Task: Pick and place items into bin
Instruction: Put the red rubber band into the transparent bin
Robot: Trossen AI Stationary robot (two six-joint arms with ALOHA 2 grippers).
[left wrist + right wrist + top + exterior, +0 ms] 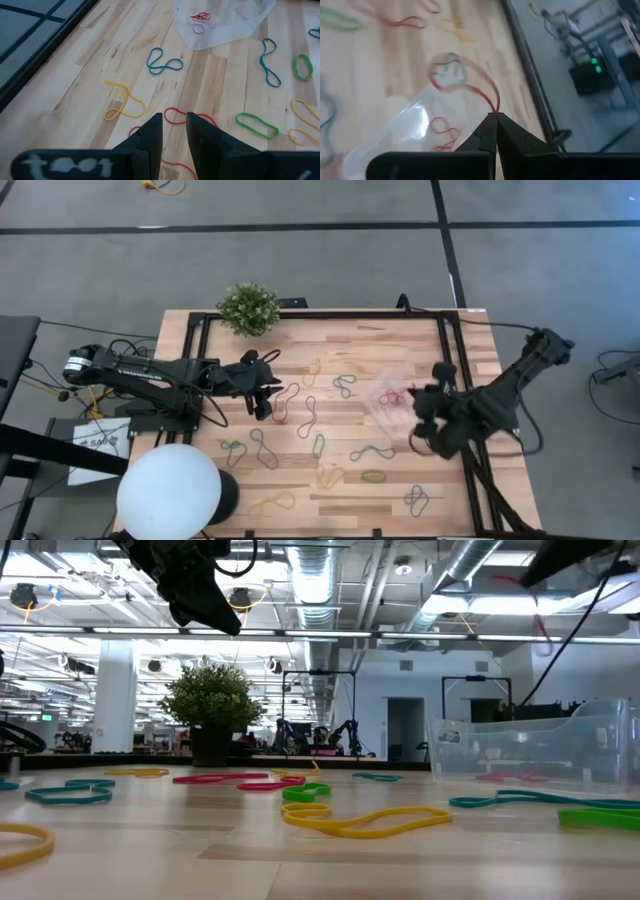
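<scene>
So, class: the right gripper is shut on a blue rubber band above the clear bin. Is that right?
Not quite: the right wrist view shows the right gripper shut on a red rubber band, not a blue one, hanging above the clear bin.

We see the bin (392,402) right of centre in the overhead frame, with a few bands (199,17) lying in it. Loose bands (318,446) spread across the table (330,345) to its left and below. The plant (249,308) sits upper left, seemingly at the table's edge.
</scene>
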